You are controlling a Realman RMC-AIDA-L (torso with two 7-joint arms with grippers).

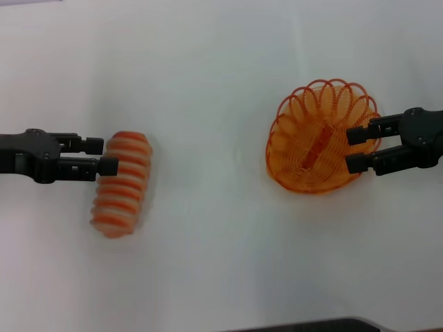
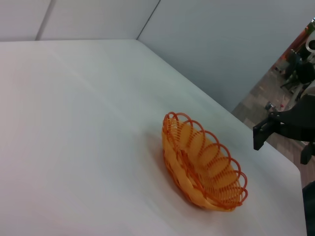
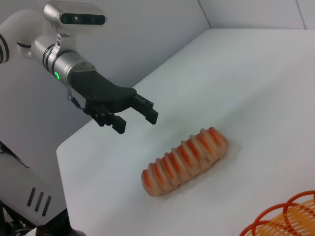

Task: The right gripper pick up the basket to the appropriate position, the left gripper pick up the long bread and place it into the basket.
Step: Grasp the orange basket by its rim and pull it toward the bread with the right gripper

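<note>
The long bread (image 1: pixel 123 183), striped orange and cream, lies on the white table at the left; it also shows in the right wrist view (image 3: pixel 186 160). My left gripper (image 1: pixel 105 155) is open and empty, its fingertips at the bread's far end, raised off the table in the right wrist view (image 3: pixel 137 122). The orange wire basket (image 1: pixel 322 138) stands at the right, empty; it also shows in the left wrist view (image 2: pixel 204 167) and partly in the right wrist view (image 3: pixel 285 219). My right gripper (image 1: pixel 354 149) is open at the basket's right rim, and looks raised clear of it in the left wrist view (image 2: pixel 283 145).
The white table (image 1: pixel 221 83) is bare between bread and basket. Its edge runs well behind the basket (image 2: pixel 275 147) and behind the bread (image 3: pixel 64 162). A dark object (image 1: pixel 311 325) shows at the near edge.
</note>
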